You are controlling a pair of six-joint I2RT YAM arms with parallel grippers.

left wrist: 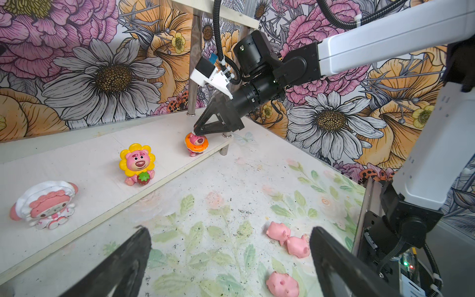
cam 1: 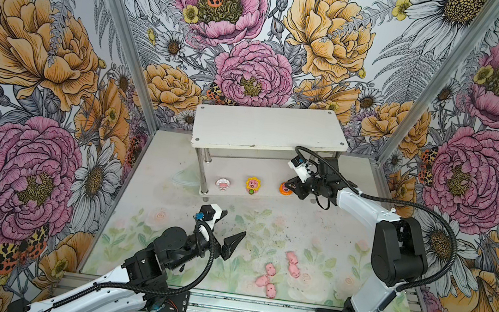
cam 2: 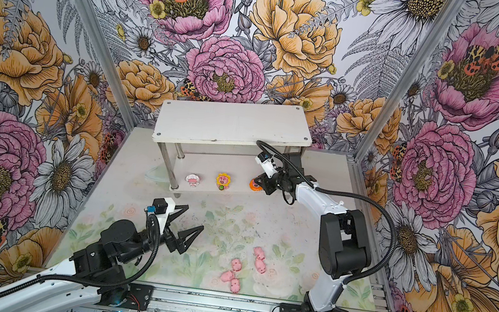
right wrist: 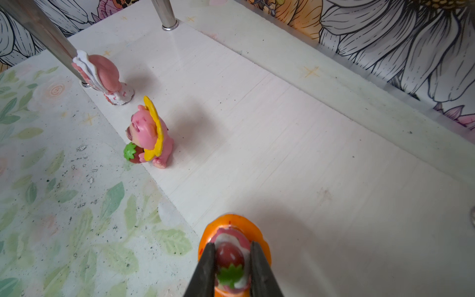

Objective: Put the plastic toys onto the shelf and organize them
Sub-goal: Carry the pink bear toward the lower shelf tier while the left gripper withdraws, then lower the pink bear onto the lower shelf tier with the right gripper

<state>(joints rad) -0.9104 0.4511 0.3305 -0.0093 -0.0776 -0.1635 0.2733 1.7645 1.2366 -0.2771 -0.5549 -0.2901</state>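
Note:
The white two-tier shelf [cam 1: 272,127] stands at the back of the table. On its lower board [right wrist: 282,128] a white-hooded figure [cam 1: 223,184] and a yellow sunflower figure [cam 1: 252,185] stand upright. At that board's right front end my right gripper [right wrist: 230,250] is shut on the top of the orange figure [right wrist: 234,223], whose feet rest at the board's edge [left wrist: 195,141]. Several small pink pigs [cam 1: 270,269] lie on the table mat, nearer the front. My left gripper [cam 1: 234,223] hovers wide open left of the pigs, holding nothing; three pigs [left wrist: 279,230] show between and beyond its fingers.
Shiny metal legs [cam 1: 205,170] hold the shelf's top board [cam 2: 232,124] over the lower one, leaving a low gap. Flowered walls close in the table on three sides. The arm bases sit on the rail [cam 1: 253,310] along the front edge.

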